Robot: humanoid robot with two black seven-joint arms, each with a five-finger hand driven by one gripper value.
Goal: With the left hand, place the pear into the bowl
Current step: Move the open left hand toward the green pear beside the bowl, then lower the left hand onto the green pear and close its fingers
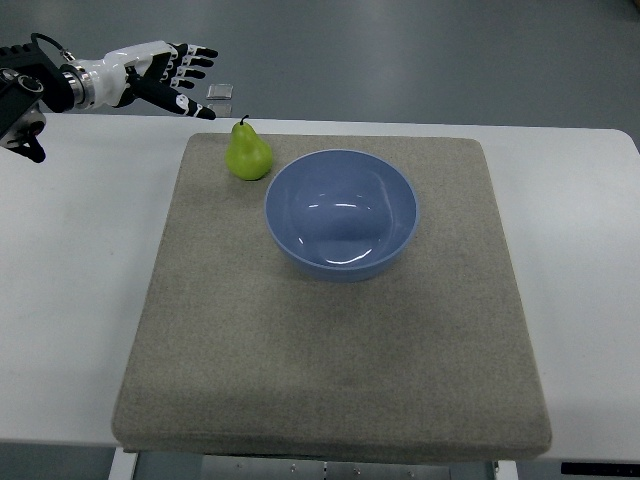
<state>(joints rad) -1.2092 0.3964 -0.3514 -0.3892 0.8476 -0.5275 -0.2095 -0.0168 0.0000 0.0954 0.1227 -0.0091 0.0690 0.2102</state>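
Looking down steeply from the robot's own side, a single top view, with no second view sharing any of the scene. Facing forward across the white table (pixel 70 300), taking in its far edge and a strip of grey floor (pixel 420 50) beyond. Showing the table's near edge just above the bottom of the frame, with the left and right edges running out of frame. Sitting at a middling height, close enough for the grey mat (pixel 330 380) to be filling most of the picture, all four of its corners showing. Catching the left hand (pixel 160 70) entering from the upper left, past the far-left corner of the mat.
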